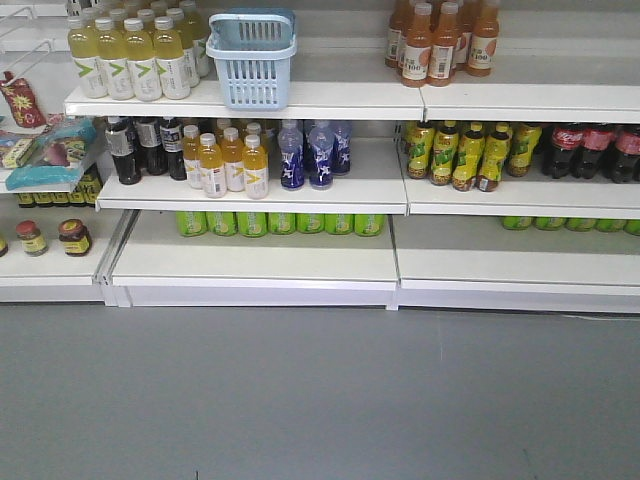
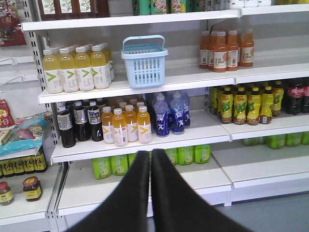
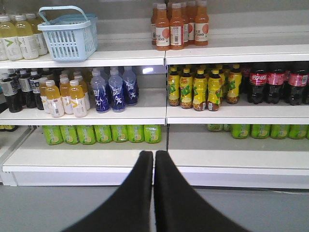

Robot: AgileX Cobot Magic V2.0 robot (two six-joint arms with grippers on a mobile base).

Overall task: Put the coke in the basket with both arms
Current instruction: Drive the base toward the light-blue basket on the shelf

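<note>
Coke bottles [image 1: 598, 150] with red labels stand at the far right of the middle shelf; the same coke [image 3: 273, 83] shows in the right wrist view and coke [image 2: 295, 96] at the right edge of the left wrist view. The light-blue basket [image 1: 251, 60] sits on the upper shelf, basket [image 2: 144, 61] and basket [image 3: 67, 33] in the wrist views. My left gripper [image 2: 150, 153] is shut with nothing in it, well back from the shelves. My right gripper [image 3: 154, 153] is likewise shut and empty. Neither arm appears in the front view.
Pale yellow bottles [image 1: 130, 57] stand left of the basket, orange juice [image 1: 440, 40] on the upper right. Black-labelled dark bottles [image 1: 140, 148], orange bottles [image 1: 226, 160], blue bottles [image 1: 313, 152] and yellow-green bottles [image 1: 465, 152] fill the middle shelf. Green cans [image 1: 280, 223] line the lower shelf. Grey floor lies in front.
</note>
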